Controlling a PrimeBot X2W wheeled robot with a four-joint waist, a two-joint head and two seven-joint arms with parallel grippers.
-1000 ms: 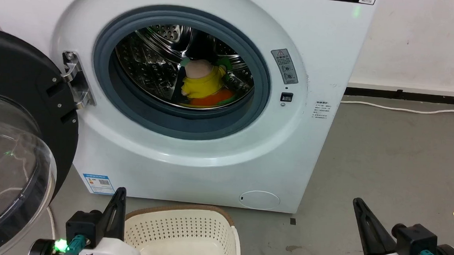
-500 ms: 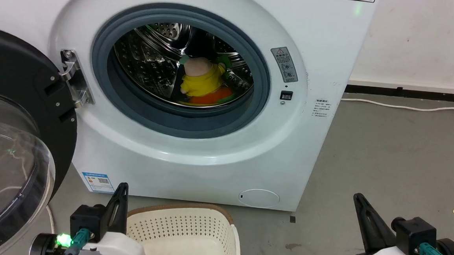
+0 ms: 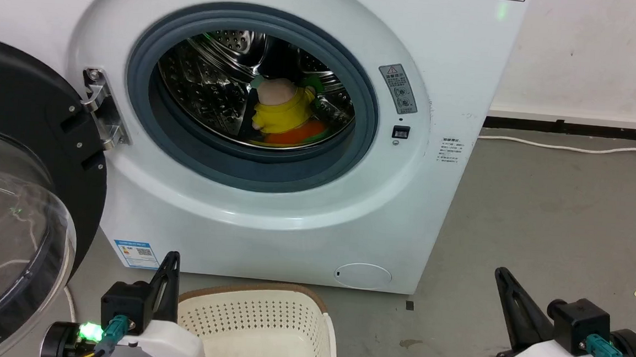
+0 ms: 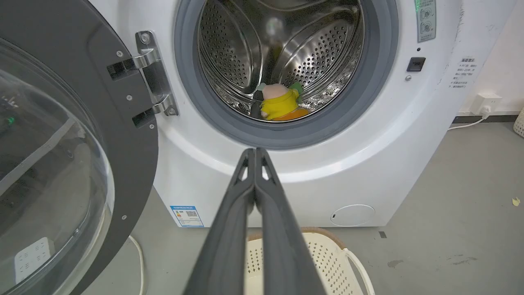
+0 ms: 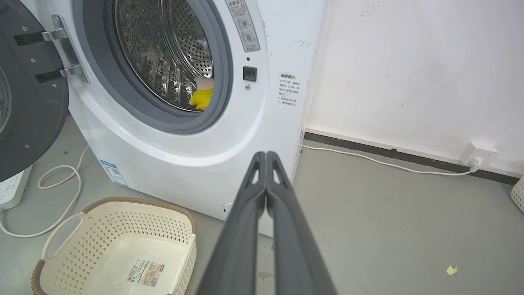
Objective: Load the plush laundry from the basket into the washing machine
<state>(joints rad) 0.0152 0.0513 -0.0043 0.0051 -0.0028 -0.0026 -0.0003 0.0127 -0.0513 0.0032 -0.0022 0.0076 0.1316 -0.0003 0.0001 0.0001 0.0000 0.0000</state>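
Head camera peers down at the washing machine [image 3: 271,220], close in; left wrist camera faces it square and low, right one slants in from the right. All share drum [image 3: 213,84], basket [image 3: 248,318].

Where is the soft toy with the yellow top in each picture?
Head view: the small soft yellow-and-peach plush toy lies inside the shiny steel drum, above the picture's middle.
Left wrist view: the toy sits low in the drum, just above centre.
Right wrist view: it peeks past the grey gasket, upper left of centre.
Shared landmark: the small black square latch slot, right of the opening.
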